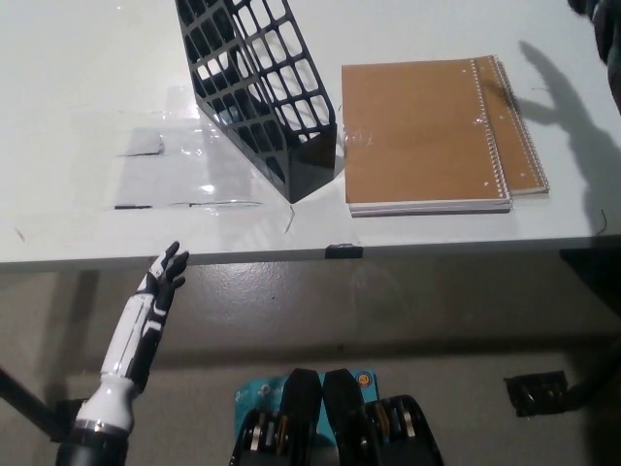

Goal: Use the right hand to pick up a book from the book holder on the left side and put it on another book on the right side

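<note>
Found the top book (pixel 422 131) lying flat on the lower book (pixel 532 155) at the right side of the table (pixel 68 87), spiral edge to the right, only a thin strip of the lower one showing past it along the right. Looked placed, so judged the task near done, with only the clearing of the arm left. Caught just a dark sliver of the right hand (pixel 604 21) at the top right corner, above and apart from the stack; could not tell whether open or clenched (its shadow (pixel 553 102) fell across the books' right edge). For that step: would lift straight up and out to the right, keep clear of the spiral wire, avoid dragging across the cover and skewing the stack. Noted the book holder (pixel 262 87) just left of the stack, its front corner close to the top book's left edge, nearly touching; made out no book through the mesh. Would not swing left, or risk knocking the holder. Also saw a clear plastic sheet (pixel 175 165) taped flat left of the holder and a small black clip (pixel 338 251) on the table's front edge, neither in the way. Left hand (pixel 160 291) was in front of the table edge at lower left, released, fingers apart, holding nothing.
</note>
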### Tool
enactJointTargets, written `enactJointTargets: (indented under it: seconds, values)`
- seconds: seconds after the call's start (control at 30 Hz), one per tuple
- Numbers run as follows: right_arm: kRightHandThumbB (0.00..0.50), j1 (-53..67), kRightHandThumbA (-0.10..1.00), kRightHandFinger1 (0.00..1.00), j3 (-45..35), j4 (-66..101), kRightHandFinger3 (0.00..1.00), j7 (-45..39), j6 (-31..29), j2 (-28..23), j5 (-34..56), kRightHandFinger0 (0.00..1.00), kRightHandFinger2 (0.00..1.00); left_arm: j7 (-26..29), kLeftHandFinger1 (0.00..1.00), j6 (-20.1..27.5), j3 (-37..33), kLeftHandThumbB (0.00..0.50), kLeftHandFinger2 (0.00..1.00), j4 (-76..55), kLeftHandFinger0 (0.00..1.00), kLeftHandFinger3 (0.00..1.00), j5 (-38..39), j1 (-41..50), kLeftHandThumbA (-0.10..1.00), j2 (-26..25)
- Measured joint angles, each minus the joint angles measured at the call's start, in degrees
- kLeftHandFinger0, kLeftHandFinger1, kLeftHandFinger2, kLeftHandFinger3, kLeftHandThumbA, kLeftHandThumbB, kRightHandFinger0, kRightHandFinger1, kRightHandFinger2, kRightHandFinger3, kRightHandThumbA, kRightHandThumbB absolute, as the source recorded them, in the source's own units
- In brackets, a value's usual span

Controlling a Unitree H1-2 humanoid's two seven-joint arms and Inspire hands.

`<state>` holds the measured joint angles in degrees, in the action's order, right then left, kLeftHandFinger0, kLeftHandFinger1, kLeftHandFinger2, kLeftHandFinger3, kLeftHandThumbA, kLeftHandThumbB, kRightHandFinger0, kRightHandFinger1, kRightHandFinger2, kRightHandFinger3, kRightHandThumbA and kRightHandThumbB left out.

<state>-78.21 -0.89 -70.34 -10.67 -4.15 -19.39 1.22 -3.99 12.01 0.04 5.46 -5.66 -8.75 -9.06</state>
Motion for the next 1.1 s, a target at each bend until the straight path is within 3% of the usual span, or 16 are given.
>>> enactJointTargets:
  seconds: [0.07,0.13,0.33,0.5,0.6,0.8,0.87,0.97,1.03,1.1]
  values:
    - [0.361,1.8,0.81,1.0,-0.4,4.5,1.0,-0.2,0.3,0.0,0.3,1.0,1.0,0.0,1.0,0.0,0.0,0.181,1.0,0.4,1.0,1.0,0.0,-0.8,1.0,0.0]
    - [0.401,4.1,0.78,1.0,-0.8,9.0,1.0,-0.5,1.0,0.0,0.5,1.0,1.0,0.0,1.0,-0.1,0.0,0.181,1.0,0.9,1.0,1.0,0.0,-1.5,1.0,0.0]
    - [0.389,13.0,0.84,1.0,-1.5,21.0,1.0,-0.6,3.2,0.0,1.8,1.0,1.0,0.0,1.0,-0.3,0.0,0.163,1.0,1.7,1.0,1.0,0.0,-2.6,1.0,0.0]
    - [0.411,21.8,0.85,1.0,-1.8,29.6,1.0,-0.6,4.5,0.1,2.8,1.0,1.0,0.0,1.0,-0.4,0.0,0.142,1.0,2.1,1.0,1.0,0.0,-2.8,1.0,0.0]
    - [0.35,27.9,0.84,1.0,-1.8,35.1,1.0,-0.6,5.1,0.1,3.5,1.0,1.0,0.0,1.0,-0.5,0.0,0.168,1.0,2.5,1.0,1.0,0.0,-3.1,1.0,0.0]
    - [0.429,40.0,0.88,1.0,-1.8,45.5,1.0,-0.6,5.9,0.5,5.6,1.0,1.0,0.0,1.0,-0.6,0.0,0.169,1.0,2.8,1.0,1.0,0.0,-3.8,1.0,0.0]
    - [0.402,43.9,0.84,1.0,-1.7,49.1,1.0,-0.6,6.1,0.9,6.3,1.0,1.0,0.0,1.0,-0.7,0.0,0.161,1.0,2.9,1.0,1.0,0.0,-4.1,1.0,0.0]
    - [0.403,49.8,0.87,1.0,-1.6,54.9,1.0,-0.6,6.3,1.2,7.3,1.0,1.0,0.0,1.0,-0.7,0.0,0.175,1.0,3.0,1.0,1.0,0.0,-4.4,1.0,0.0]
    - [0.373,53.0,0.87,1.0,-1.4,58.3,1.0,-0.6,6.4,1.3,8.1,1.0,1.0,0.0,1.0,-0.7,0.0,0.18,1.0,3.0,1.0,1.0,0.0,-4.4,1.0,0.0]
    - [0.347,55.8,0.94,1.0,-1.3,61.6,1.0,-0.6,6.5,1.3,8.9,1.0,1.0,0.0,1.0,-0.7,0.0,0.183,1.0,3.1,1.0,1.0,0.0,-4.4,1.0,0.0]
